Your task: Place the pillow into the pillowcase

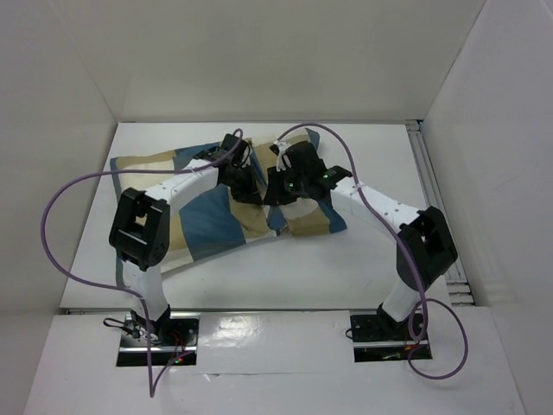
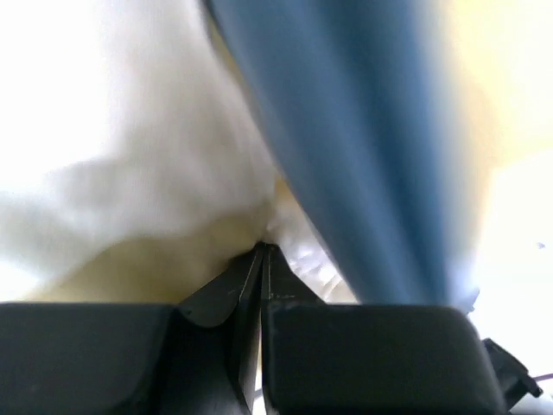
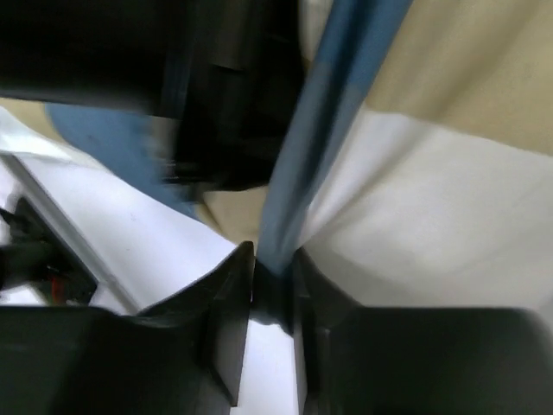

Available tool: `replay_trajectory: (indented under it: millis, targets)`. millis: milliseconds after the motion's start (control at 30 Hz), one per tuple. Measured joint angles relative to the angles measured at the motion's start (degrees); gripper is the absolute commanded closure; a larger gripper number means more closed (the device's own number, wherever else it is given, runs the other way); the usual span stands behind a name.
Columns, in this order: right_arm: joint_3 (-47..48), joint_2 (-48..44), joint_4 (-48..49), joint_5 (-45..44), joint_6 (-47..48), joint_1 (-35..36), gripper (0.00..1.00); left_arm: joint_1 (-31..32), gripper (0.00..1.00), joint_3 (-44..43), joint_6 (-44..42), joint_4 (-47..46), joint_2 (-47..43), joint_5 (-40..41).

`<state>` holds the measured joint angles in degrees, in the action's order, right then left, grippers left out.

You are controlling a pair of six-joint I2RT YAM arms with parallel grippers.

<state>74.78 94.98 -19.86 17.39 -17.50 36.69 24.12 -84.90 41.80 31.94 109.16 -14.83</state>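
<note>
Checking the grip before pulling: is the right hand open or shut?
Slightly open on the pillowcase: the right hand has a blue fold of it between its fingers.

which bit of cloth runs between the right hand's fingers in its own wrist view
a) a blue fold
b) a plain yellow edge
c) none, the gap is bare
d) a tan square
a: in the right wrist view a blue fold of the pillowcase runs down into the narrow gap of the right hand, with tan and white cloth off to the side.
</note>
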Motion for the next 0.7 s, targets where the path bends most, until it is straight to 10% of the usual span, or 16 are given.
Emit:
replay_trajectory:
  millis: [67,200,333,433,700]
  targets:
    - [0.1,1.6,-0.4,-0.6,0.0,0.2,0.36,-0.1,0.82,-0.1,-0.3,1.8,-1.4,0.5]
    - [-0.3,3.0,-3.0,-3.5,0.5,0.6,0.21,-0.5,0.90,1.4,-2.4,7.0,-8.7,2.4]
    - [0.4,-0.3,-5.4,-6.6,0.7,0.1,0.21,-1.4,0.86,2.2,-4.1,11.1,-16.9,2.7]
    - [3.4,-1.9,-6.6,-8.7,1.0,-0.5,0.29,-2.5,0.54,1.1,-5.0,12.4,-19.0,2.8]
    - [9.6,1.6,-7.1,-12.2,1.0,-0.4,0.26,-4.8,0.33,-13.9,-4.9,12.3,-3.8,6.7]
